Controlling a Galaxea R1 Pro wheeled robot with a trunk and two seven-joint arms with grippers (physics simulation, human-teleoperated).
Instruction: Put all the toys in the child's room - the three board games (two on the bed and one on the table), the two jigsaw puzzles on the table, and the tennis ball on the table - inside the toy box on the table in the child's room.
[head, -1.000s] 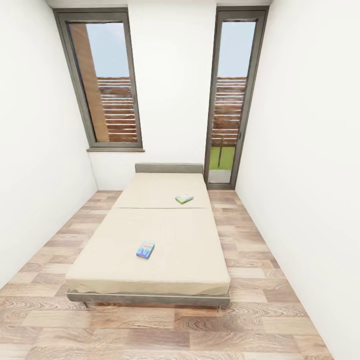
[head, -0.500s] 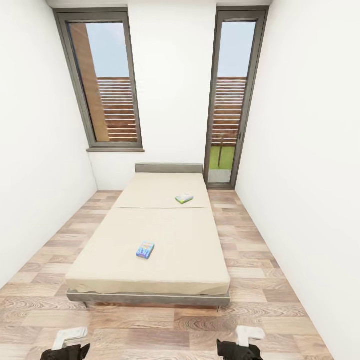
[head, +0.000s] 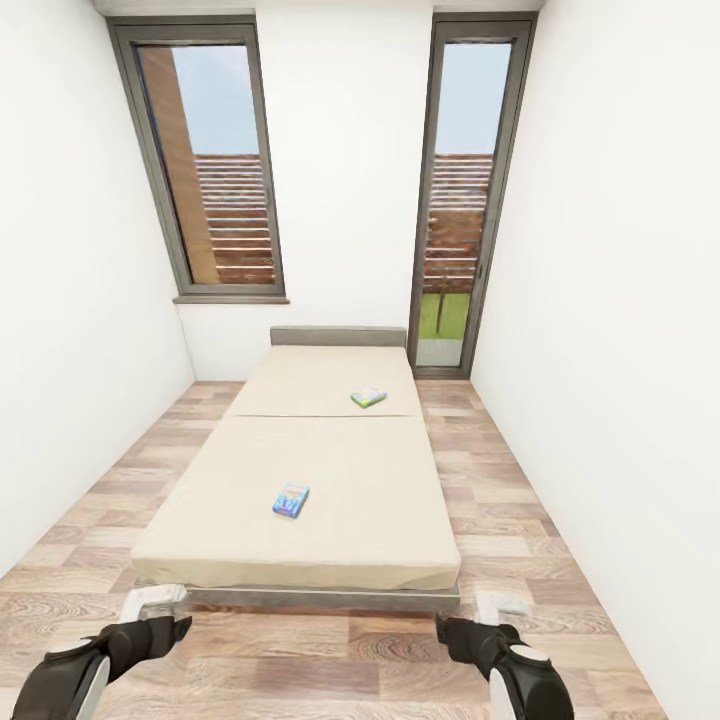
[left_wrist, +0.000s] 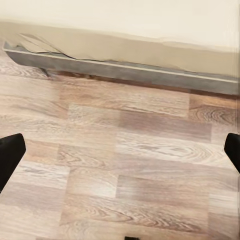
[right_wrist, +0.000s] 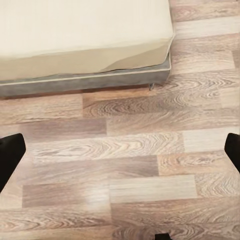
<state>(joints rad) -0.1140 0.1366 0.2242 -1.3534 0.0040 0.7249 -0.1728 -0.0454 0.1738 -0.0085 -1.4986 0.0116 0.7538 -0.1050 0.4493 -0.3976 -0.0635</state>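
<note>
Games: you are facing two board games on the bed (head: 330, 560), blue box (head: 291, 499) nearer, green-white box (head: 369, 397) beyond
Jaws: left gripper (head: 150, 612) and right gripper (head: 478, 618) are hanging spread, empty
Approach: blue box is lying ahead, slightly nearer your left arm

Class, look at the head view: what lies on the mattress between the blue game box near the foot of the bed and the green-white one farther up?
Only bare beige mattress crossed by one seam, between the blue box and the green-white box.

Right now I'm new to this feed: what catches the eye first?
A wide beige bed fills the room's middle, with two board games on it: a blue one near the foot and a white-green one farther up. Two tall windows flank the far wall.
</note>
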